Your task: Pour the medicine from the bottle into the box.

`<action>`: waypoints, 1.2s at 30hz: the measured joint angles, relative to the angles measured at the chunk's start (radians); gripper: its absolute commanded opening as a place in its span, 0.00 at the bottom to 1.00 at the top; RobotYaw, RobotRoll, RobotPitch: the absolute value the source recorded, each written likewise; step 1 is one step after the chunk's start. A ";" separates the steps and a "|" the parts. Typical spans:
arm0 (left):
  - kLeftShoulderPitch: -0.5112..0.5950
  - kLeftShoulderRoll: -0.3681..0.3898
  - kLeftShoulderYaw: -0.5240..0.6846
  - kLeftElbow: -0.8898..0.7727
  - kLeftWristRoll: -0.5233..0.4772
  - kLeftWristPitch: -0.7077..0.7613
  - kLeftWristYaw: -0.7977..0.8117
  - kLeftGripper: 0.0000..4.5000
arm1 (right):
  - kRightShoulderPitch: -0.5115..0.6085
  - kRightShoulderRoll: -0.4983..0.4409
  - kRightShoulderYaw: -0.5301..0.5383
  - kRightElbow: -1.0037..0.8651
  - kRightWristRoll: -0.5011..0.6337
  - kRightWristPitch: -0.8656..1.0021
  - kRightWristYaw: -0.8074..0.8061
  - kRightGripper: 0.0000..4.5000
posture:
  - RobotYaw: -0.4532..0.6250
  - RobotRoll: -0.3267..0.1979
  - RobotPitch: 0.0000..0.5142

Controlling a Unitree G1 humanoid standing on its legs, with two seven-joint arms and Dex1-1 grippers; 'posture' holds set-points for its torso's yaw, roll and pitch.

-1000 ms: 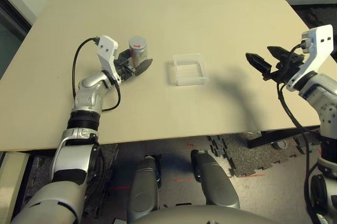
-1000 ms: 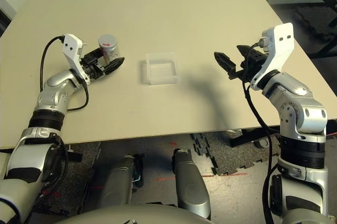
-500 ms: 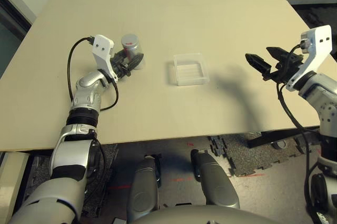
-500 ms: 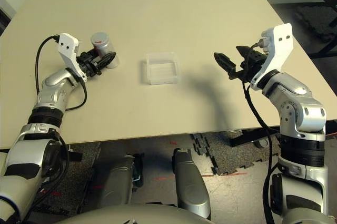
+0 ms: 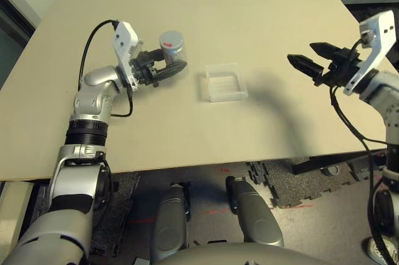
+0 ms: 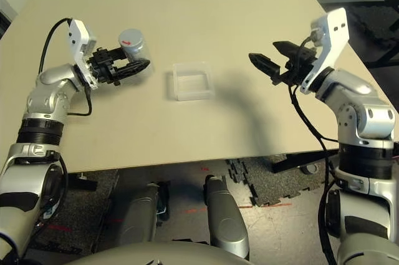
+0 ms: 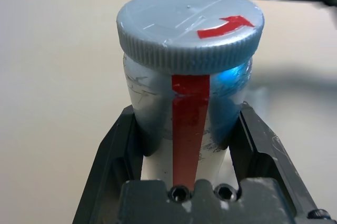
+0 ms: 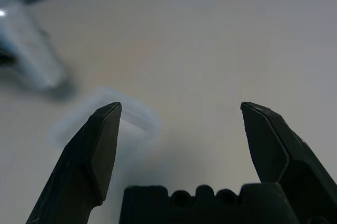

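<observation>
The bottle (image 7: 184, 113) is showing a glossy translucent body and a ribbed plastic cap (image 7: 189, 31). The box (image 5: 224, 81) is looking like clear, faintly glossy plastic, lying on the smooth matt table (image 5: 206, 3).

The bottle (image 7: 185, 76) is capped, its contents hidden; the left hand (image 7: 184, 161) covers its base.

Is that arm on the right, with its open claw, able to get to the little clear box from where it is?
Probably yes. The right gripper hangs open above the table, off to one side of the box, and nothing stands between them. The bottle is held on the box's far side.
</observation>
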 measured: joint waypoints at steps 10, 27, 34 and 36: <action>-0.007 -0.072 -0.078 -0.069 -0.022 0.045 -0.025 0.54 | -0.170 0.107 0.182 -0.062 0.068 0.073 0.130 1.00 | 0.32 0.62 0.44; -0.042 -0.087 -0.120 -0.026 -0.008 -0.006 -0.085 0.54 | -0.240 0.155 0.279 -0.054 0.028 0.054 0.199 0.85 | 0.32 0.62 0.40; -0.042 -0.087 -0.124 -0.025 0.000 -0.009 -0.095 0.54 | -0.248 0.155 0.294 -0.034 -0.023 0.008 0.207 0.57 | 0.31 0.62 0.39; -0.042 -0.086 -0.124 -0.026 0.005 -0.011 -0.095 0.54 | -0.250 0.154 0.297 -0.025 -0.036 -0.009 0.221 0.57 | 0.31 0.62 0.39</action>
